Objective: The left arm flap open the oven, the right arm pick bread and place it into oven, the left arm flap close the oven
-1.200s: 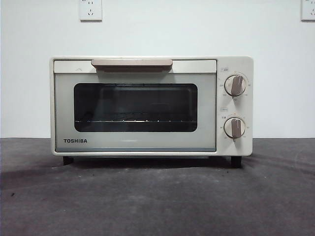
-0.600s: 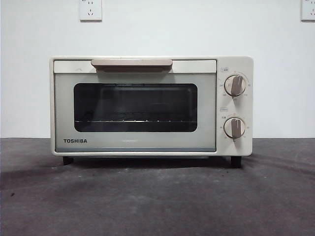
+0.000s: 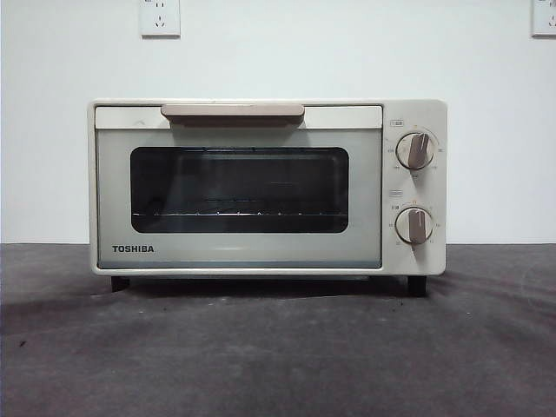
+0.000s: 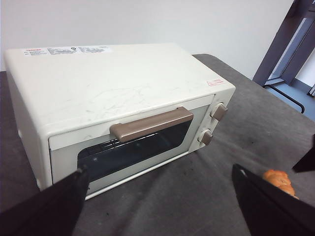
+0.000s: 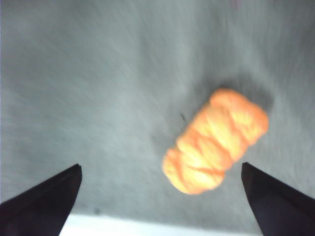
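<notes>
I read this as a bare test room, not a kitchen: plain white wall (image 3: 278, 61), two wall sockets (image 3: 160, 17), dark grey table covering (image 3: 278, 347).

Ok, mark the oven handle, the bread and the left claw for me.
oven handle (image 4: 151, 124): left wrist view, middle of the brown bar.
bread (image 5: 215, 141): right wrist view, centre of the loaf's bumpy top.
left claw (image 4: 160, 206): left wrist view, midway between its open jaws.

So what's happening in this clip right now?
Nothing is being held yet. The cream-white boxy toaster oven sits on the dark table with its door shut. The left gripper hangs open in front of the beige-brown bar handle, not touching it. The right gripper hangs open above the small lumpy golden-orange bread lying on the table.
</notes>
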Controlling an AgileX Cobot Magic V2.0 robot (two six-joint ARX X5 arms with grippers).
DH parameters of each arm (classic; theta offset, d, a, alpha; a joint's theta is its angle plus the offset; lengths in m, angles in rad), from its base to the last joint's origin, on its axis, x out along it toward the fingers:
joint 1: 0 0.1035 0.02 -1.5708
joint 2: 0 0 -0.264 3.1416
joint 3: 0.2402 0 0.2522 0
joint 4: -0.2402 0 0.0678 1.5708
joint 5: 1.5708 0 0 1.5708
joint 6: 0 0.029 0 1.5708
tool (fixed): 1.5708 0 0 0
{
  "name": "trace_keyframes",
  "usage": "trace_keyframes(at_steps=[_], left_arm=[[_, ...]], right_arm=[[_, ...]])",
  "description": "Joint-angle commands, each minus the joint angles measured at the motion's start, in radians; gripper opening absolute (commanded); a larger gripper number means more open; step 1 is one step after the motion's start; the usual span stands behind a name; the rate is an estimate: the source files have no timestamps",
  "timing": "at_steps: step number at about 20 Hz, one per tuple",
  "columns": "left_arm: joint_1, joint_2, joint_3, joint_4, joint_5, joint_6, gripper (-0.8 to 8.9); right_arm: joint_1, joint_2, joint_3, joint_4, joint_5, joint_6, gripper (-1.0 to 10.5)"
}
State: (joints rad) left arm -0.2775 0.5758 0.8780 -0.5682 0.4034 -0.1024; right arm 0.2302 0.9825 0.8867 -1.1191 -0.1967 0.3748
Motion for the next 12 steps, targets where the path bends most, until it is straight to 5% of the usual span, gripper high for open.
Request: trace_keyframes(at_steps=[1, 5, 12], left_arm=[[-0.004, 0.006, 0.015, 0.014, 0.006, 0.005, 4.69], [-0.005, 0.006, 0.015, 0.001, 0.006, 0.005, 4.69], [-0.018, 0.006, 0.015, -0.013, 0.005, 0.005, 4.69]], right_arm=[[0.005, 0.115, 0.011, -0.003, 0.025, 0.019, 5.2], [-0.002, 0.283, 0.003, 0.013, 0.126, 0.036, 5.4], [-0.034, 0.385, -0.158, 0.195, 0.072, 0.086, 5.4]])
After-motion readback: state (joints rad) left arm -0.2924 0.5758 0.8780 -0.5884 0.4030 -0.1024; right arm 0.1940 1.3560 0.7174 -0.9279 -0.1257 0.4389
